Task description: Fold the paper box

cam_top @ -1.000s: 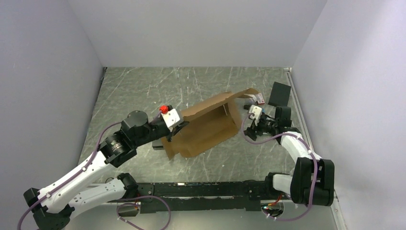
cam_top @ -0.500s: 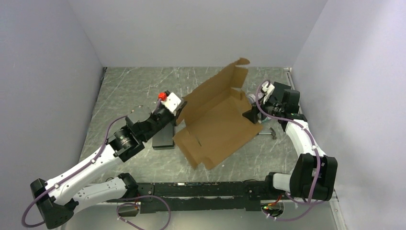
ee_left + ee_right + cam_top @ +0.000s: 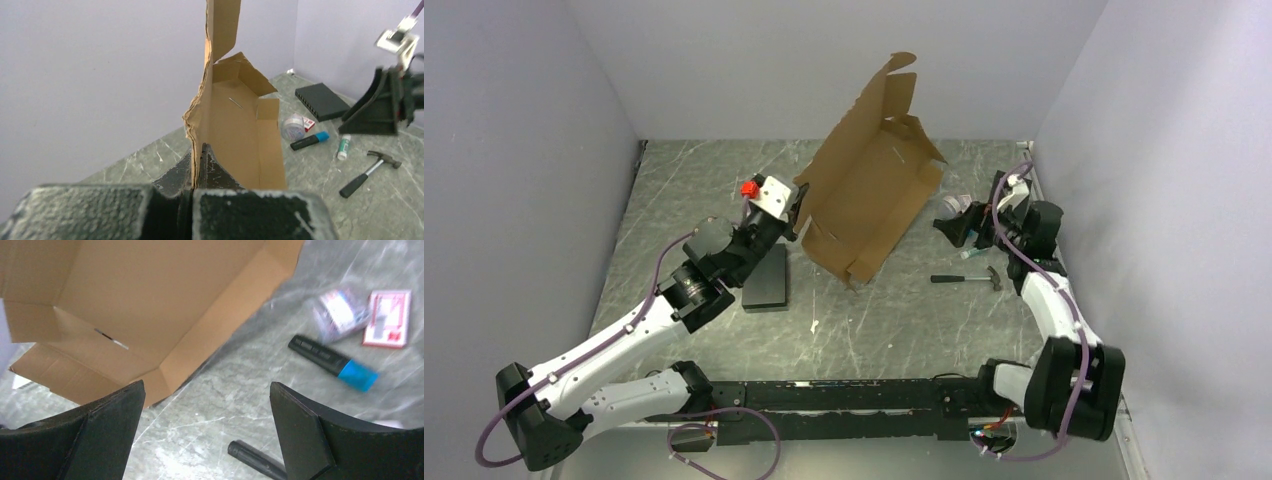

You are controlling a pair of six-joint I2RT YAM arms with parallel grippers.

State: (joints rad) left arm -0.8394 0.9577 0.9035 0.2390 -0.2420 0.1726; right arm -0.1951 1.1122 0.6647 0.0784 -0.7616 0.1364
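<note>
- While the overhead view takes in both arms at once, we see the paper box (image 3: 869,190) lifted on end over the middle of the grey surface (image 3: 714,180). Its top flap reaches up in front of the back wall. We cannot tell whether its lowest corner touches the surface.
- From overhead, the left gripper (image 3: 798,212) meets the box's left edge. Only the left wrist view shows the hold itself: the left gripper (image 3: 197,155) is clamped tight on the cardboard edge.
- The right gripper (image 3: 954,228) is right of the box and apart from it. In the right wrist view its fingers (image 3: 107,425) are spread wide with nothing between them, and the box (image 3: 140,305) lies beyond.
- The box (image 3: 240,130) is plain brown corrugated cardboard, a half-formed shallow tray. Its side walls are partly raised, loose flaps stand at the far end, and the edge above the grip is ragged.
- Only the overhead view shows a black block (image 3: 766,280) lying flat beside the left arm.
- A hammer (image 3: 969,279) lies between the box and the right arm.
- The left wrist view shows a flat black case (image 3: 321,101) near the far wall and a small white tube (image 3: 342,147).
- Both wrist views show a black marker with a blue cap (image 3: 332,361) near a red-and-white packet (image 3: 387,318).
</note>
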